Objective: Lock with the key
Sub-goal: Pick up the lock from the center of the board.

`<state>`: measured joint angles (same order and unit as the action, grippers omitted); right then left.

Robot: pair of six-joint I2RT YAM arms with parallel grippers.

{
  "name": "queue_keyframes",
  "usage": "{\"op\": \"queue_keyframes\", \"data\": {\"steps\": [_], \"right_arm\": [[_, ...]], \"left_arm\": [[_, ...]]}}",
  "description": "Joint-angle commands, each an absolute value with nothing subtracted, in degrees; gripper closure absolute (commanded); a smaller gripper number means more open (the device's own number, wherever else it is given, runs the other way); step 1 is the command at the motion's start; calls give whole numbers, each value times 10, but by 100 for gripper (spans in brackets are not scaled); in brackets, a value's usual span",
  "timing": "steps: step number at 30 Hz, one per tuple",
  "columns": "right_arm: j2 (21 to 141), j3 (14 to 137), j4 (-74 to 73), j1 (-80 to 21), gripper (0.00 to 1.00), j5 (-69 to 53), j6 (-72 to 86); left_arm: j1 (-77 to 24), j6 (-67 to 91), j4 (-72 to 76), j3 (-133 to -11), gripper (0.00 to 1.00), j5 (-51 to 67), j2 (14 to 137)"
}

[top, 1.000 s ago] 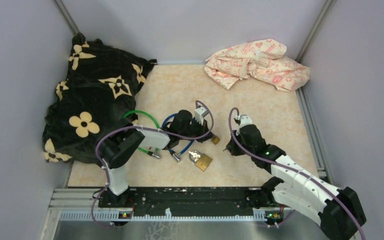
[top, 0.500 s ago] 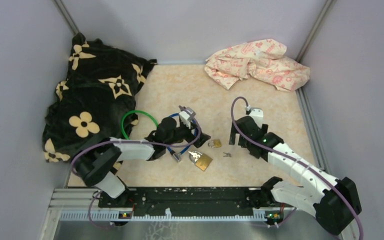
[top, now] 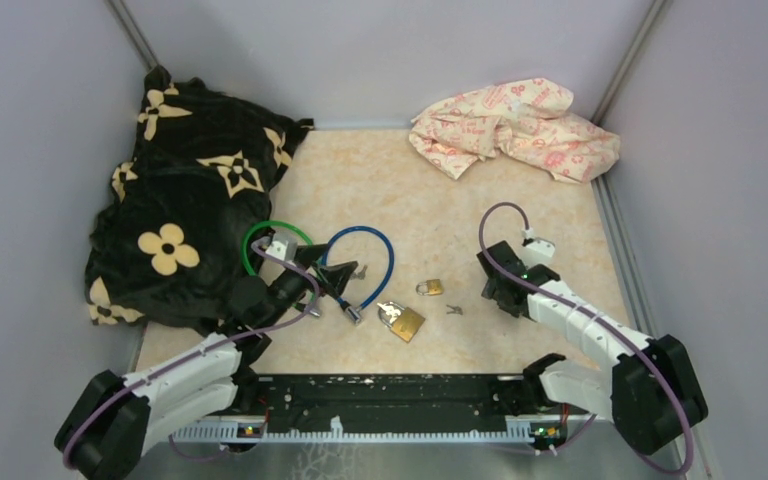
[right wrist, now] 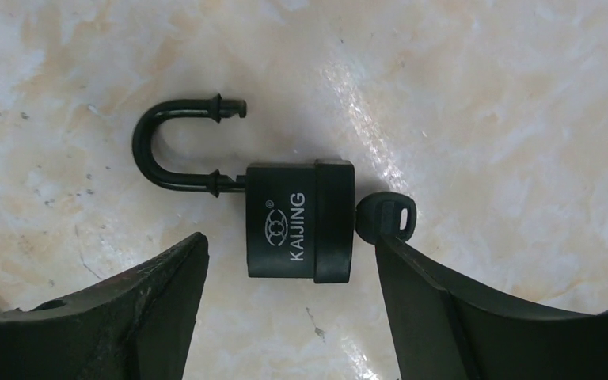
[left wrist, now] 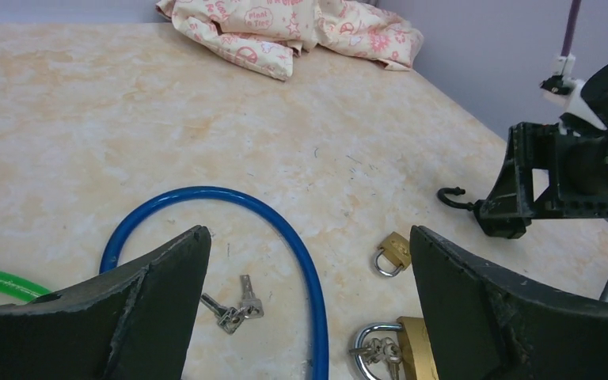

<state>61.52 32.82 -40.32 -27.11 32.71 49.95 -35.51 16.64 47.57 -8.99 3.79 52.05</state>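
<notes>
Top external view: a marbled table (top: 520, 190) carries a black flowered blanket (top: 190, 190) at far left and a crumpled pink-printed cloth (top: 515, 125) at far right. The left gripper (left wrist: 309, 231) is raised at left front, its fingers spread wide with nothing between them, pointing over the blue cable (top: 385, 255). The right gripper (right wrist: 291, 237) faces down right of centre. Its fingers are well apart, one on each side of the black padlock (right wrist: 297, 222), which lies flat on the table between them, not clamped. The blue cable forms a loop at centre. A green cable (top: 270, 228) loops just left of it, by the blanket's edge. A big brass padlock (top: 405, 322) lies near the front, just right of the blue cable's end, with a small brass padlock (top: 430, 287) beyond it. The black padlock's shackle (right wrist: 174, 150) stands open, one leg in the body and the free end out. A key (right wrist: 386, 218) sits in its base. A key bunch (left wrist: 233, 305) lies inside the blue loop. Loose keys (top: 454, 309) lie between the brass padlocks and the right gripper.
</notes>
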Motion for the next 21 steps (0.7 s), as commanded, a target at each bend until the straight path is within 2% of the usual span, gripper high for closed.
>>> {"op": "queue_keyframes", "data": {"steps": [1, 8, 13, 17, 18, 19, 21], "right_arm": [[637, 327, -401, -267, 25, 316, 541], [652, 302, -345, -243, 28, 301, 507], [663, 283, -297, -218, 44, 276, 475], [673, 276, -281, -208, 47, 259, 456], [673, 276, -279, -208, 55, 256, 451], [672, 276, -272, -208, 72, 247, 441], [671, 281, -260, -208, 99, 223, 414]], "left_arm": [[-345, 205, 489, -63, 1, 11, 480], [-330, 212, 495, -58, 1, 16, 470], [-328, 211, 496, -60, 1, 21, 474], [-327, 193, 497, -63, 1, 41, 475], [-327, 185, 499, -64, 1, 51, 476], [-327, 173, 507, -63, 2, 69, 477], [-326, 129, 530, -61, 5, 145, 485]]}}
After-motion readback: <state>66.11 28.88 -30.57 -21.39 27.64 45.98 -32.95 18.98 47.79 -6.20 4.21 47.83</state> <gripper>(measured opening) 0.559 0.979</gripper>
